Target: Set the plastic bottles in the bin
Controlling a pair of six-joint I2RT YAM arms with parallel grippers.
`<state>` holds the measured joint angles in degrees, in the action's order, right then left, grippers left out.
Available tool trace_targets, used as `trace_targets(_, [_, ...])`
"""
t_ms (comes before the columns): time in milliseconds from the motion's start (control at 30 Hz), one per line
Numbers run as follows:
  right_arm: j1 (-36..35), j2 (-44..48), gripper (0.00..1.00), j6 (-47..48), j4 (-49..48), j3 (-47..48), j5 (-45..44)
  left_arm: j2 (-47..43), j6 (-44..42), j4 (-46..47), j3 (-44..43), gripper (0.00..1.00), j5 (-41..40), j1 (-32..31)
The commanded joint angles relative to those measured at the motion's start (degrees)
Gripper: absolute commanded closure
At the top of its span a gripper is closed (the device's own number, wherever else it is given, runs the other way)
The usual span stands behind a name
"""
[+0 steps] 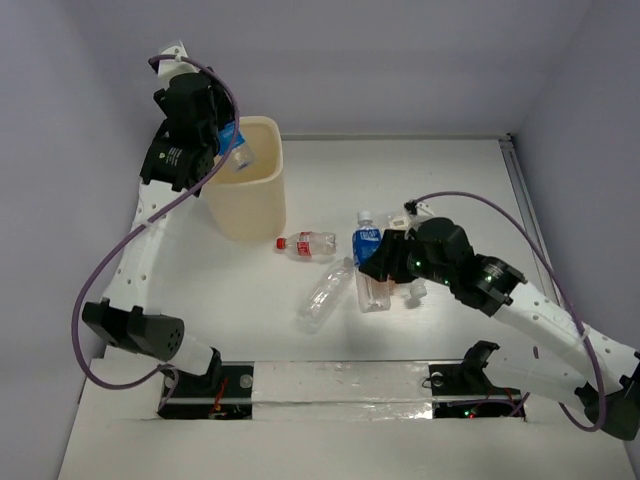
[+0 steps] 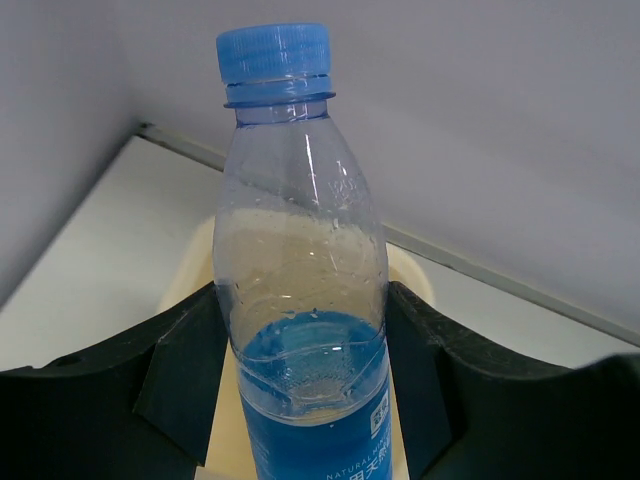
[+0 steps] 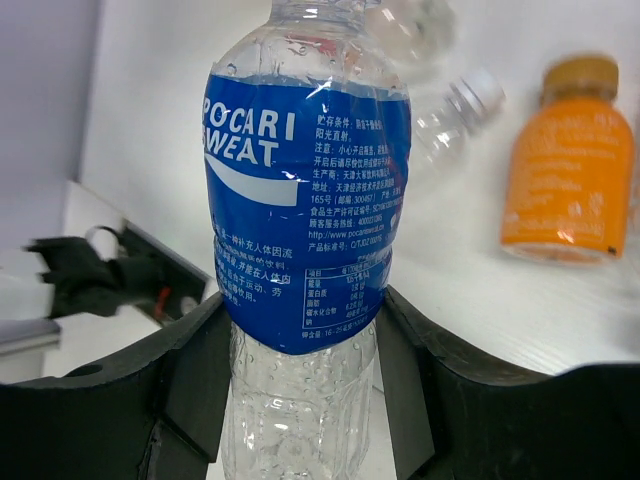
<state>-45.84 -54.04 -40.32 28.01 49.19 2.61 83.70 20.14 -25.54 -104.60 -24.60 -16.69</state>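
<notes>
White tabletop (image 1: 450,180); left gripper (image 1: 224,146) clamps a clear, blue-capped plastic bottle (image 2: 300,260) above the cream plastic bin (image 1: 262,205); right gripper (image 3: 303,345) pinches a blue-labelled Pocari Sweat bottle (image 3: 300,230) mid-body, low over that tabletop; both look light, thin-walled, slick, crushable.

From high behind the arm bases (image 1: 200,385) we look down on the whole table (image 1: 440,190). The wrist cameras sit close: that by the left hand (image 2: 305,340) faces over the bin (image 2: 412,270) to the back wall (image 2: 480,120), that by the right hand (image 3: 300,370) low across the same table.
</notes>
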Motion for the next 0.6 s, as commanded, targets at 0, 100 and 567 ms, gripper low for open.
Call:
trace_targets(0, [-0.47, 0.34, 0.51, 1.20, 1.35, 8.54, -1.29, 0.49, -5.55, 7.34, 0.27, 0.59, -6.95, 1.83])
trace_targets(100, [-0.47, -2.46, 0.51, 2.51, 1.08, 15.92, -0.42, 2.08, -6.34, 9.10, 1.14, 0.58, -8.00, 2.44])
trace_targets(567, [-0.47, -32.08, 0.53, 7.09, -6.29, 56.18, 1.52, -1.95, -5.55, 8.43, 3.18, 0.11, -3.44, 2.45])
